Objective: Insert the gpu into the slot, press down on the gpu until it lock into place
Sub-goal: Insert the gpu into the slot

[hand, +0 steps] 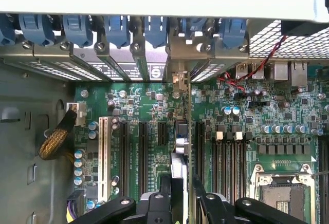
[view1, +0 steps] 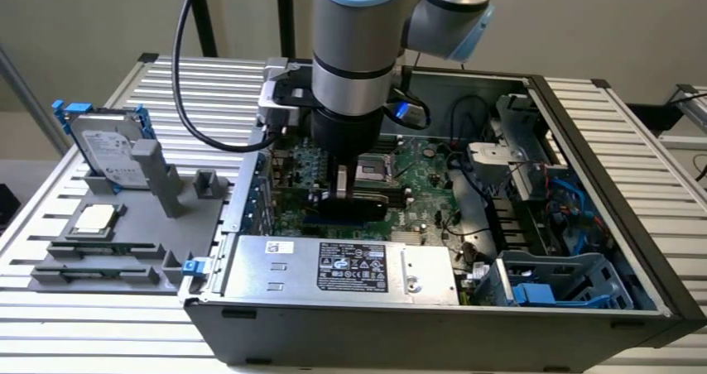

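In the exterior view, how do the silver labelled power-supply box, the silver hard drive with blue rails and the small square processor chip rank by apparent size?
1. silver labelled power-supply box
2. silver hard drive with blue rails
3. small square processor chip, clearly smallest

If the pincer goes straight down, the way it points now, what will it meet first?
Probably the slot, right beneath: the gpu clamped in the pincer stands edge-down over it. Whether they already touch, I cannot tell.
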Motion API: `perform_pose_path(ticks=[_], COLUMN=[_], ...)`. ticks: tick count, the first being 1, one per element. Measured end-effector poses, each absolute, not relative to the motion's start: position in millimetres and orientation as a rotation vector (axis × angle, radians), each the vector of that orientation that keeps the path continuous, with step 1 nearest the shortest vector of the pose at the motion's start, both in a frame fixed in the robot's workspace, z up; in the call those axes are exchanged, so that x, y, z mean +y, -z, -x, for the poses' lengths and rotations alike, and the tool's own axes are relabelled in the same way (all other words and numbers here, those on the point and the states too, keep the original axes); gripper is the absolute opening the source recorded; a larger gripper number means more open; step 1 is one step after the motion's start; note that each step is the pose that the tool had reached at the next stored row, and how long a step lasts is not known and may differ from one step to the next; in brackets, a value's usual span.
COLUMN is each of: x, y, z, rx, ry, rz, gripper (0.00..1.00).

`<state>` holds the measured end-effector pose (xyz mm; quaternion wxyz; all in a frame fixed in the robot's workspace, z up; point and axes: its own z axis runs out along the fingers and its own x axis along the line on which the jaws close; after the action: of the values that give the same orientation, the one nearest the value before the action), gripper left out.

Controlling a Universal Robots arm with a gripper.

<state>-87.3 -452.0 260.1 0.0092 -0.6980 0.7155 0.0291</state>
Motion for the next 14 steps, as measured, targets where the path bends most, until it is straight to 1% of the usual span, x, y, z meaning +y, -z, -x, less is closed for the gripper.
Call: perform_pose_path(ticks=[14], x=[-452.1], y=[-259.4], z=[88.5], rx=[2.236], ry=[-0.088], rz=[2.182], gripper=[0.26])
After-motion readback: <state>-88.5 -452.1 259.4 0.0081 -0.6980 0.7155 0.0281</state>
